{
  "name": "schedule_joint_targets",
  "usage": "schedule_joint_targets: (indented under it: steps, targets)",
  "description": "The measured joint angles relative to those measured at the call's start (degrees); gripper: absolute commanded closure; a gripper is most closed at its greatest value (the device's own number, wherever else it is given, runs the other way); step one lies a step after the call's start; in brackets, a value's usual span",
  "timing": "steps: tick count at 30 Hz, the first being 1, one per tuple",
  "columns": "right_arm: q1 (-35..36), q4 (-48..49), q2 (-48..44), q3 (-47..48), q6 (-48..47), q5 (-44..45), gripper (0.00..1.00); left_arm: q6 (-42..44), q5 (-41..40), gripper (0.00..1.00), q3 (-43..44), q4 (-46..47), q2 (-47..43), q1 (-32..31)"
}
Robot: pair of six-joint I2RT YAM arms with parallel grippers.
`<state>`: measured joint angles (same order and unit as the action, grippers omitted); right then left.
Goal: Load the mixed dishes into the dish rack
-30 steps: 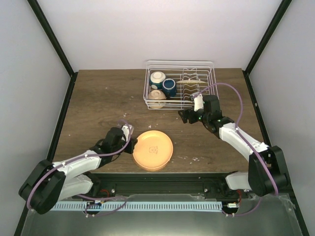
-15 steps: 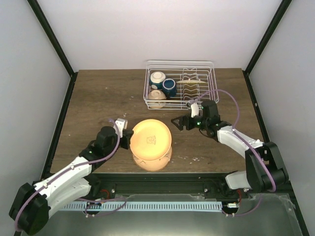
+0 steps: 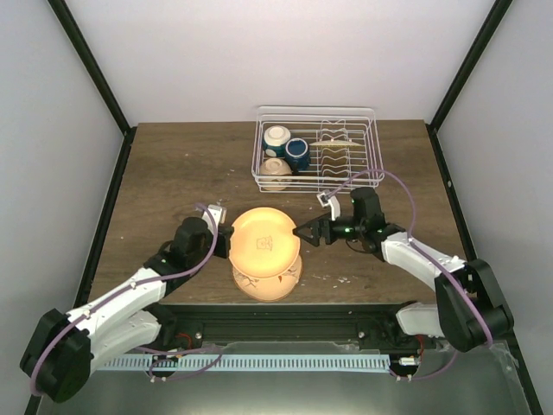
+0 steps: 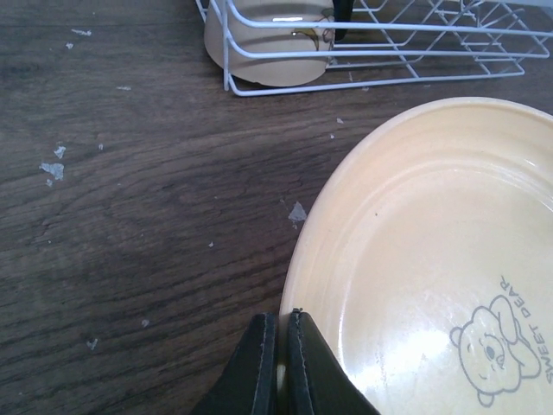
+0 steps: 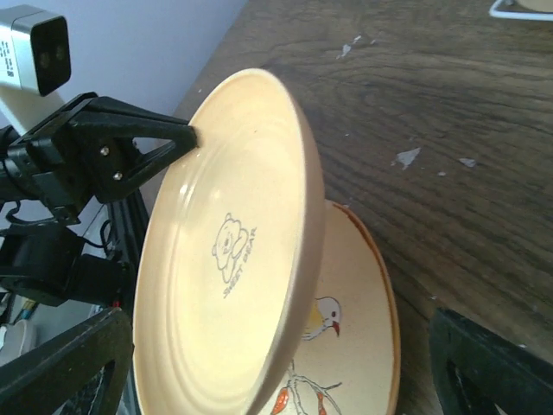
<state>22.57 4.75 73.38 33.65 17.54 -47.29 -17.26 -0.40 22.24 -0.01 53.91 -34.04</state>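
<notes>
Nearest, well short of the dish rack [image 3: 373, 178] and off its left-front corner: second plate [image 3: 270, 287], bird print, flat on the table [image 3: 173, 173]. Over it, lifted plate [image 3: 263, 242], pale yellow, bear print, held nearly level. Left gripper [image 4: 278, 322] pinched together on the rim away from the rack. Right gripper [image 3: 304, 233] spread wide, holding nothing, just beside the rack-side rim.

Step judged: plate hand-off toward the rack. Next probably calls for straddling that rim before any release.

Bare wood up to the rack front. Left half taken by near bowl [image 3: 276, 171], cup [image 3: 298, 154], far bowl [image 3: 276, 137]. Prongs on the right judged the target.
</notes>
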Motion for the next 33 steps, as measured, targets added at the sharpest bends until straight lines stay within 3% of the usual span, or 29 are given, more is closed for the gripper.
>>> schedule_joint_targets:
  steps: [12,16,20,25,28,33]
  targets:
    - [5.44,3.50,6.67,0.33,1.84,-0.74,0.19,-0.02,0.52,1.00,0.74,1.09,-0.15,0.00]
    - [8.20,4.59,11.19,2.99,2.54,-0.90,0.37,-0.02,0.63,1.00,0.74,1.62,0.39,0.00]
    - [9.97,5.42,14.62,6.97,3.26,-1.55,0.64,-0.02,0.55,0.99,0.74,1.68,0.61,0.00]
    - [9.75,4.50,15.06,7.93,3.76,-0.22,0.80,0.20,0.42,0.94,0.74,2.38,-0.07,0.15]
    - [9.66,2.99,15.06,8.13,3.67,0.98,0.84,0.81,0.57,0.87,0.74,2.47,-0.74,0.00]
    - [10.19,-0.46,14.69,10.54,0.35,2.51,0.96,0.24,-0.31,0.62,0.79,2.29,-1.16,0.00]
